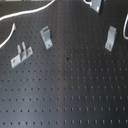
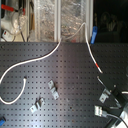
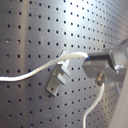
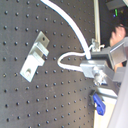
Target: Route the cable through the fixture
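Ok so the pincer (image 3: 93,63) is clenched on the cable (image 3: 37,71). In the first wrist view the white cord runs straight into the metal tips, and a 2nd stretch drops away at the lower right of the frame. Grip looks solid to me, so no need to regrab.

The fixture (image 3: 59,80) sits just beside the tips, and the cord crosses right in front of its top. I can't tell if it's touching the metal or just passing over it. In the second wrist view the cord makes a small loop next to the pincer, with the bracket off to the frame's left, apart from that loop. So I'd say it isn't threaded yet.

How I'd do it:
1. Keep the clamp tight and move slowly, because that loop is slack that could snag on the bracket's edge.
2. Line the cord up with the opening first, then pull it through. Don't push, a floppy cord just buckles.
3. Watch the long run behind. In the second exterior view it sweeps from the lower left up to the top centre and back down on the right, so there's plenty to drag.

On the black perforated surface (image 1: 70,95), the 2-prong plate (image 1: 20,54) and the bent-foot bracket (image 1: 46,36) sit close together in the left half of the first exterior view. Don't confuse them with the target.
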You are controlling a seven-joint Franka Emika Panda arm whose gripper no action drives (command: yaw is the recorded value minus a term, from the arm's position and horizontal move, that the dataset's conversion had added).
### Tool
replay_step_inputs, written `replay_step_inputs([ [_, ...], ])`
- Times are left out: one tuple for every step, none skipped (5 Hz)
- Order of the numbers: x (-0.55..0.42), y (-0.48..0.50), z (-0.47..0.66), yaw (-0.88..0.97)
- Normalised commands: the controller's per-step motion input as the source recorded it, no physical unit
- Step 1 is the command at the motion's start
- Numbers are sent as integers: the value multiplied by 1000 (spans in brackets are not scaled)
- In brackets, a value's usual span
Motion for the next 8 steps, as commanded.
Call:
replay_step_inputs([
  [-105,6,-3,89],
  [18,-34,379,97],
  [7,-15,429,80],
  [5,-2,386,57],
  [3,4,364,37],
  [-75,-61,293,9],
  [-184,-120,304,0],
  [-170,-63,218,49],
])
